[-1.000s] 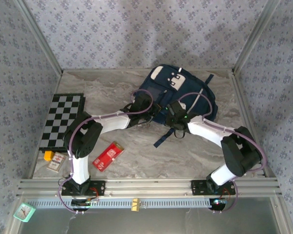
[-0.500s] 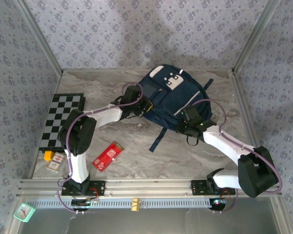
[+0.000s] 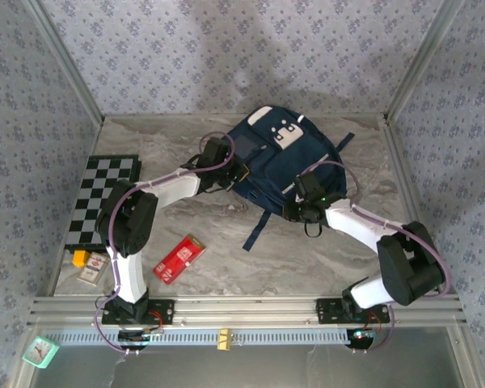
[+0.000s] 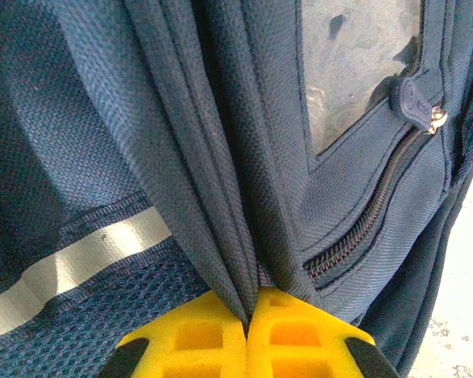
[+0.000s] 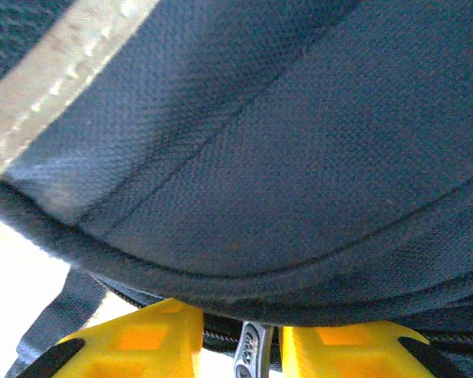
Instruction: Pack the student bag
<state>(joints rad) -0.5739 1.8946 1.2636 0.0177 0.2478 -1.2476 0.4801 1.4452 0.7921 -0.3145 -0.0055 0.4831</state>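
The navy student bag (image 3: 284, 166) lies flat at one o'clock. Its white patch (image 3: 288, 132) faces up. A dark strap (image 3: 257, 230) trails toward seven o'clock.

Nothing reads clearly. On the student bag (image 5: 299, 157), the metal zipper pull (image 5: 252, 344) carries tiny embossed letters, too blurred to make out. The rubber zipper tab (image 4: 414, 98) bears an unreadable mark. Print on the red packet (image 3: 179, 259) is too small.

The student bag (image 3: 287, 158) blocks the far middle; bare tabletop (image 3: 275, 267) lies open in front of it.
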